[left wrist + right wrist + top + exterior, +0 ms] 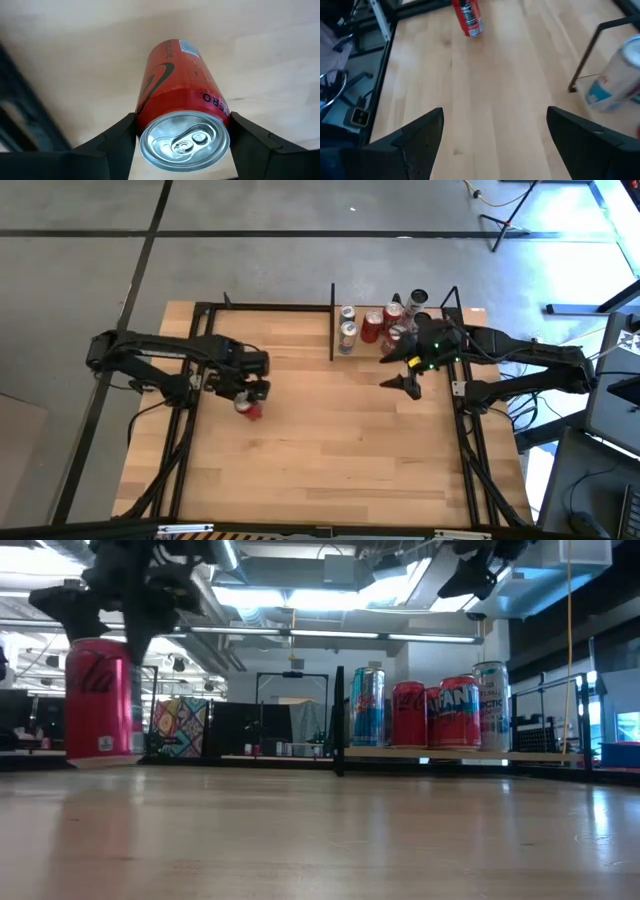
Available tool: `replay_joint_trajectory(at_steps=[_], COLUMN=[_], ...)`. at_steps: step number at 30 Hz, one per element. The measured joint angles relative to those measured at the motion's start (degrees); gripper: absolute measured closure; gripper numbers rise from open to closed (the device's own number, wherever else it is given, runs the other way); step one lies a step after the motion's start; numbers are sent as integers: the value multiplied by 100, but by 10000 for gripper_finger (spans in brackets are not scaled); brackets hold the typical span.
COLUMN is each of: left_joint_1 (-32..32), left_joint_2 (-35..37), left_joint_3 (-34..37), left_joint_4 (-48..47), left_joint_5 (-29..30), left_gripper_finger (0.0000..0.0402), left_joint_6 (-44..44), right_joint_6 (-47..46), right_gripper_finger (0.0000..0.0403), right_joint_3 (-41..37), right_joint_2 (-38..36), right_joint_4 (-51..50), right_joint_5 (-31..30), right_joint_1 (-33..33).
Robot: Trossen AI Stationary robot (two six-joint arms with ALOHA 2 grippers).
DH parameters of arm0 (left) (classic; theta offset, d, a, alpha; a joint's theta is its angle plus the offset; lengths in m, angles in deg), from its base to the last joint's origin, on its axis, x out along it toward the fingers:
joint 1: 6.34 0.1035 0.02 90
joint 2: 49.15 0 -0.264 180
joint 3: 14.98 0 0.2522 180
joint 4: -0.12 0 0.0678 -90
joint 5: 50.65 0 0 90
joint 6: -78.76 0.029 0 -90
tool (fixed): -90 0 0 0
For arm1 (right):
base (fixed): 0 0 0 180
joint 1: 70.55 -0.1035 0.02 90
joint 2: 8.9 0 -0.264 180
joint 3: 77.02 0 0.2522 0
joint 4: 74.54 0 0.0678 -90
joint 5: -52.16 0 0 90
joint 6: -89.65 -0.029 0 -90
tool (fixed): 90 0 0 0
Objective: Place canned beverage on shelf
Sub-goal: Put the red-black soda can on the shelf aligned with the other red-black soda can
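Note:
A red can (250, 409) is held in the air above the wooden tabletop (320, 440), left of centre; it also shows in the low view (100, 700) and the right wrist view (468, 17). My left gripper (246, 392) is above it, shut on it. The shelf (362, 356), a small light-wood board with thin black posts (332, 320), is at the far right and holds several cans (420, 715). My right gripper (405, 383) hangs open and empty above the table, just in front of the shelf. My left gripper pinches the red can between its two fingers (120, 135), one on each side of the can's wall just below the top rim (141, 120). The fingers come from above, pointing down. The can is lifted, with its base (100, 758) clear of the table.
The shelf's cans, blue-silver (367, 705), red (408, 712) and white (490, 700), stand near its far side. A black metal frame (190, 430) runs along the table's left and right sides. Bare tabletop lies between the red can and the shelf.

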Motion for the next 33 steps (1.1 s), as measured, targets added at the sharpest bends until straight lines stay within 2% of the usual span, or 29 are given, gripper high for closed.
replay_joint_trajectory(at_steps=[7, 12, 22, 29, 33], left_joint_1=[-531, -766, -1046, -1341, -1825], left_joint_2=[-903, -1381, -1566, -1426, -1172], left_joint_3=[-620, -853, -972, -1930, -2223], left_joint_4=[122, 219, 726, 202, 48], left_joint_5=[-53, 116, 350, 539, 687], left_gripper_finger=[160, 156, 81, 63, 63], left_joint_6=[-886, -1249, -1552, -223, 1216], right_joint_6=[-102, -76, -67, -267, -925], right_gripper_finger=[61, 61, 61, 61, 61], right_joint_3=[0, 0, 0, -2, -2], right_joint_2=[0, 0, 0, 0, 134], right_joint_4=[-210, -220, -214, -90, 218], right_joint_5=[-474, -521, -522, -512, -370], right_joint_1=[-711, -921, -918, -905, -964])
